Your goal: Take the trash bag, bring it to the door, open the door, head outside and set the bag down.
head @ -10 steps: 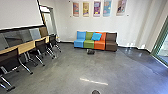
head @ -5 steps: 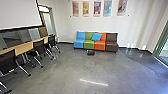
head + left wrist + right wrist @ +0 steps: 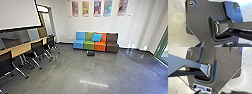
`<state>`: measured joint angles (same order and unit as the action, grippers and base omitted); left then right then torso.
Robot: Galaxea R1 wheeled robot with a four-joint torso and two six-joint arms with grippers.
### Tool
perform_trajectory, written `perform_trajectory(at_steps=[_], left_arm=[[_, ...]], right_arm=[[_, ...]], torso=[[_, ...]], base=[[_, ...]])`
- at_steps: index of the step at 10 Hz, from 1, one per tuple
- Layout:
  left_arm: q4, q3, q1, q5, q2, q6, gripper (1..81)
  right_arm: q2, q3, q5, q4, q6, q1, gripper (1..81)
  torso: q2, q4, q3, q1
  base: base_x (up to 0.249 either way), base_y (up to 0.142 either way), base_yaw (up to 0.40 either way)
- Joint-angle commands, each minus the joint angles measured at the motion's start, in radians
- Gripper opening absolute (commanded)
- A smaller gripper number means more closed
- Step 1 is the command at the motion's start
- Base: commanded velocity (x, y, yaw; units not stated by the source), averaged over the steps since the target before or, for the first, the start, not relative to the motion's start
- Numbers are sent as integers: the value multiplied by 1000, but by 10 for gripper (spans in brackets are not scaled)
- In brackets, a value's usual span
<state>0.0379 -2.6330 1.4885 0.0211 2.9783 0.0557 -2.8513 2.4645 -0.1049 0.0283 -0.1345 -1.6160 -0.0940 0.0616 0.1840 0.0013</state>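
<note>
A green-framed glass panel or door (image 3: 162, 47) stands at the right edge of the head view, bright behind the glass. In the left wrist view, a dark pointed part of my left gripper (image 3: 199, 44) pokes in at the picture's edge. A similar dark tip of my right gripper (image 3: 198, 92) shows in the right wrist view. Whether either gripper holds the trash bag I cannot tell. A small dark object (image 3: 90, 53) lies on the floor before the sofa, too unclear to identify.
A long table (image 3: 21, 48) with dark wheeled chairs (image 3: 37, 48) runs along the left. The coloured sofa (image 3: 88, 45) stands against the far wall under several posters. Behind the table is a narrow doorway (image 3: 47, 22). Grey floor (image 3: 82, 68) spreads ahead.
The head camera has shifted slightly, so the near chairs stand a little further left and lower in view. A dark round shape at the bottom edge a second ago has left the view.
</note>
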Motion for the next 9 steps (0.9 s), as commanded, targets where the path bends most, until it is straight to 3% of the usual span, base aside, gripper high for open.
perform_trajectory(at_steps=[1, 9], left_arm=[[10, 2, -38, 57, -1, 6, 811], [8, 2, -38, 57, 1, 6, 811]], right_arm=[[5, -3, 62, -11, -4, 23, 811], [-3, 0, 88, -11, -7, 24, 811]], torso=[[0, 0, 0, 0], [0, 0, 0, 0]], base=[[170, 0, 0], [171, 0, 0]])
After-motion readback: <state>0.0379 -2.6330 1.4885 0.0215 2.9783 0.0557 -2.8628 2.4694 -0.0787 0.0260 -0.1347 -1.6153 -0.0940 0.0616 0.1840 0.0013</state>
